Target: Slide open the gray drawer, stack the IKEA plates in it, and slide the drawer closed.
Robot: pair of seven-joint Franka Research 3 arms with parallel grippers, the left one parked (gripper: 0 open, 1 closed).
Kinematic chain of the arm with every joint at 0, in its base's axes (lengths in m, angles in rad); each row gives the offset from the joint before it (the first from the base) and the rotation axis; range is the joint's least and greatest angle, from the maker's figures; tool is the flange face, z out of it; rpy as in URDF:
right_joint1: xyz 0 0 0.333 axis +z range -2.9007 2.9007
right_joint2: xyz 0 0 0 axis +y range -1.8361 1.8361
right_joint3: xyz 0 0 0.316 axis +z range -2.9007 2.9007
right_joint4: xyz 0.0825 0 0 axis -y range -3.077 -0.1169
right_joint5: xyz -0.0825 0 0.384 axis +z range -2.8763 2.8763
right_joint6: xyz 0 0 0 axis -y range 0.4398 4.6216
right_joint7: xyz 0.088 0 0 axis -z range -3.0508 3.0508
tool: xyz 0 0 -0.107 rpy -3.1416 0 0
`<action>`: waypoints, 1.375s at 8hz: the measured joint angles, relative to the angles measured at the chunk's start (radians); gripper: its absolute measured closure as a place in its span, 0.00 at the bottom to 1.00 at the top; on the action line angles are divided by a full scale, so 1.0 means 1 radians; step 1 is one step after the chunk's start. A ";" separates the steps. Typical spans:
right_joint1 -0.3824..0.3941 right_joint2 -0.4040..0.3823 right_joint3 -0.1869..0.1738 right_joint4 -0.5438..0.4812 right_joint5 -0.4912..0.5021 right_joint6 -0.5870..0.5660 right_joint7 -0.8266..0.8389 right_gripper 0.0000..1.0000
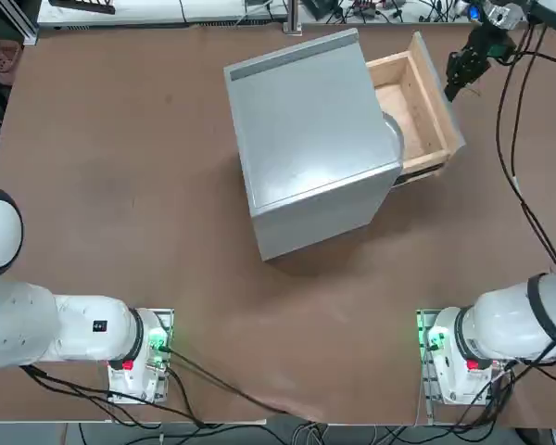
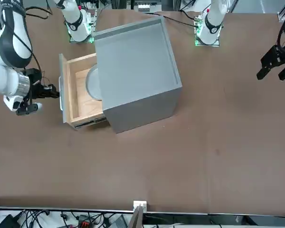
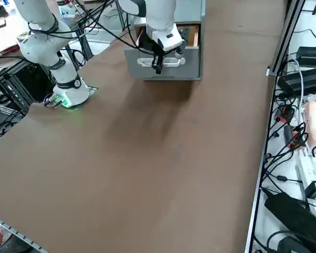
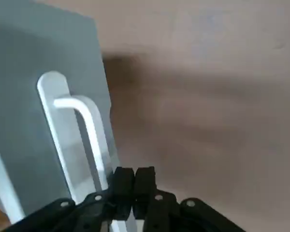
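The gray drawer stands slid out of the gray cabinet toward the far right. A pale round plate lies inside it, half hidden under the cabinet's top; it also shows in the front view as a plate. My right gripper is shut, empty, just outside the drawer's gray front panel. In the wrist view the shut gripper sits beside the white handle on the panel. I cannot tell whether it touches. From the side, the gripper hangs before the handle.
The cabinet sits skewed at the table's far middle. Bare brown table spreads around it. The arm bases stand at the near edge. Cables and equipment line the table's right side.
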State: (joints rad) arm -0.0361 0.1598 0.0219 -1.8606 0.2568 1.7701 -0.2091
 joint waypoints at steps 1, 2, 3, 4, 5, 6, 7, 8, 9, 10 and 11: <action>0.023 0.004 0.002 0.000 0.023 0.005 0.044 1.00; 0.053 0.006 0.004 0.000 0.043 0.008 0.094 1.00; 0.088 0.006 0.005 0.000 0.050 0.008 0.141 1.00; 0.124 0.007 0.006 -0.001 0.051 0.008 0.178 1.00; 0.160 0.011 0.007 -0.001 0.053 0.009 0.215 1.00; 0.198 0.017 0.008 -0.001 0.057 0.010 0.256 1.00; 0.235 0.022 0.008 -0.001 0.065 0.014 0.298 1.00; 0.269 0.026 0.008 -0.001 0.073 0.021 0.337 1.00; 0.299 0.028 0.008 -0.001 0.077 0.027 0.363 1.00; 0.315 0.028 0.009 -0.001 0.080 0.031 0.373 1.00; 0.322 0.029 0.008 -0.001 0.085 0.035 0.380 1.00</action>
State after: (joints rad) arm 0.2861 0.1883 0.0299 -1.8617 0.3415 1.8047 0.1708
